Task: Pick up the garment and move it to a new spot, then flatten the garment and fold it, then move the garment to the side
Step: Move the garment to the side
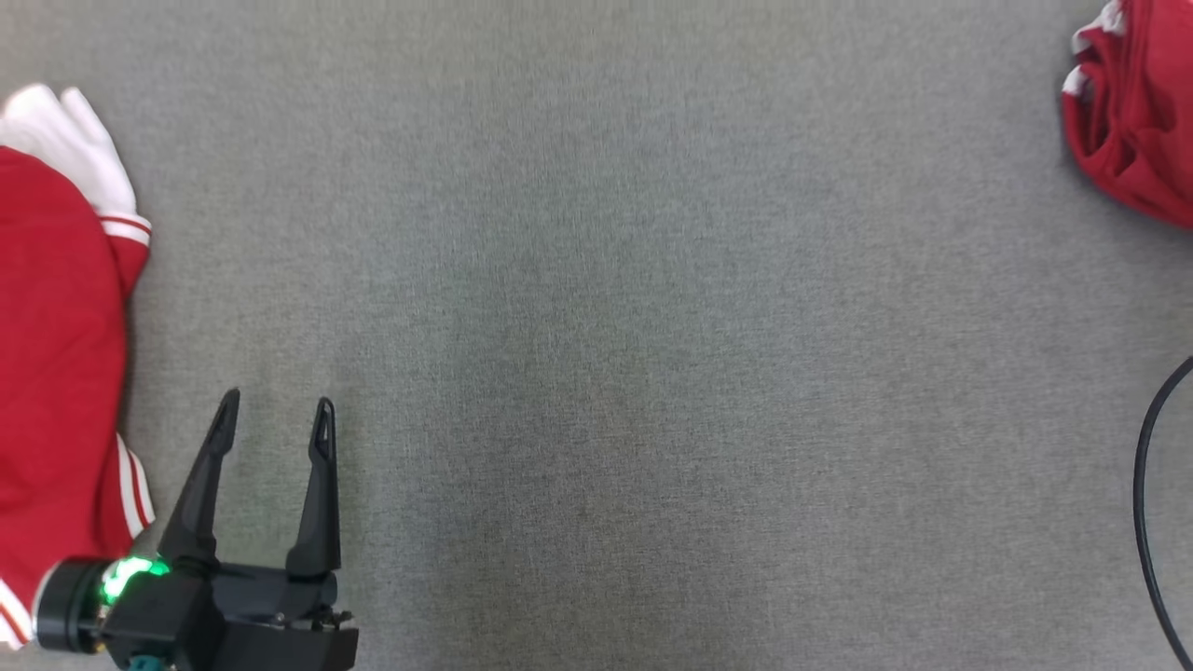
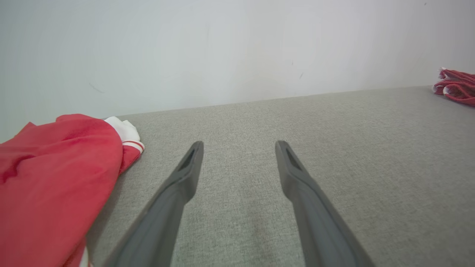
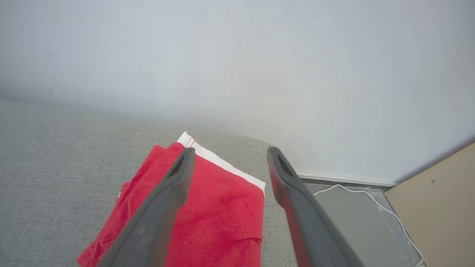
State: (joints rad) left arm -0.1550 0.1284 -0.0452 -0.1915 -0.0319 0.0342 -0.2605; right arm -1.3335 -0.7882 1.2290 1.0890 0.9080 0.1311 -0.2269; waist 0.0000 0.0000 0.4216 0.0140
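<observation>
Folded red fabric garment with white trim (image 3: 222, 207) flat on the grey fabric-covered tabletop (image 3: 55, 167), just ahead of and below the right fingers (image 3: 167, 200), spread apart and empty. Left fingers (image 1: 317, 494) likewise apart, gripping nothing; rumpled red jacket with white cuffs (image 1: 56, 373) just left of them.

From the head we look straight down on the surface (image 1: 652, 326), left claw (image 1: 275, 415) nearest. Our wrist cameras skim low toward the wall (image 2: 222, 48); all share the folded red garment (image 3: 222, 207) by the right claw (image 3: 230, 154).
</observation>
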